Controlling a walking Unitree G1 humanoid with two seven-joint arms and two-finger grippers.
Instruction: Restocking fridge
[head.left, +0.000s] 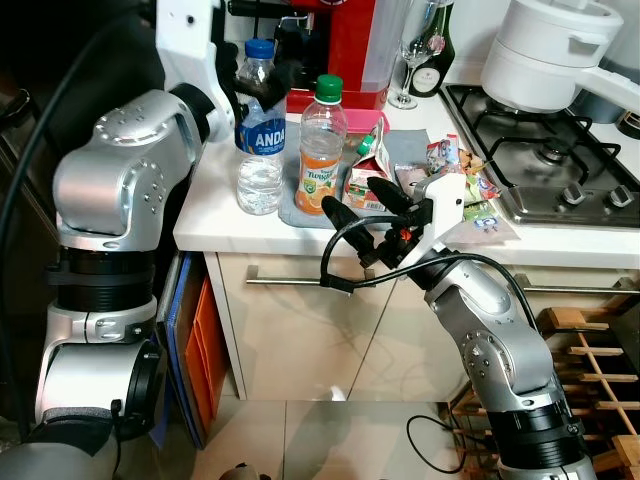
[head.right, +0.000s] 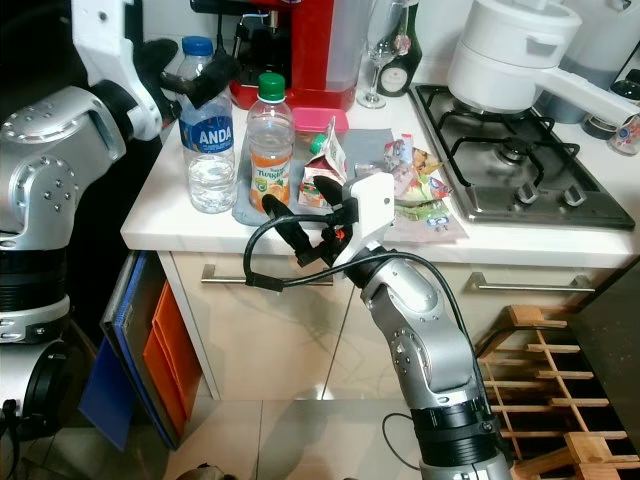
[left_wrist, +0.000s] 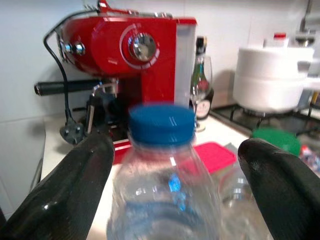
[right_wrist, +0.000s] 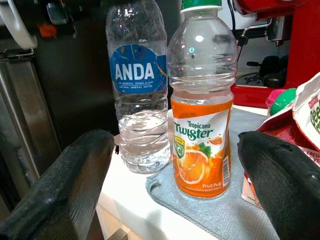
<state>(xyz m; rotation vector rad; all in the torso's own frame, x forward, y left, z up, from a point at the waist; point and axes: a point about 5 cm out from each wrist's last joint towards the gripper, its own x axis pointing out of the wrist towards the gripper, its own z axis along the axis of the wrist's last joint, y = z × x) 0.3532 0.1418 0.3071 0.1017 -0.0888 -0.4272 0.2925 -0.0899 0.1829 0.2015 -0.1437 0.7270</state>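
Upper left, the left gripper (head.left: 262, 82) spreads wide around the water bottle (head.left: 260, 130); at centre, the right gripper (head.left: 362, 195) gapes wide before the juice bottle (head.left: 322, 150).

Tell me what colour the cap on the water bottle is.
Blue; the water bottle's cap shows best in the left wrist view.
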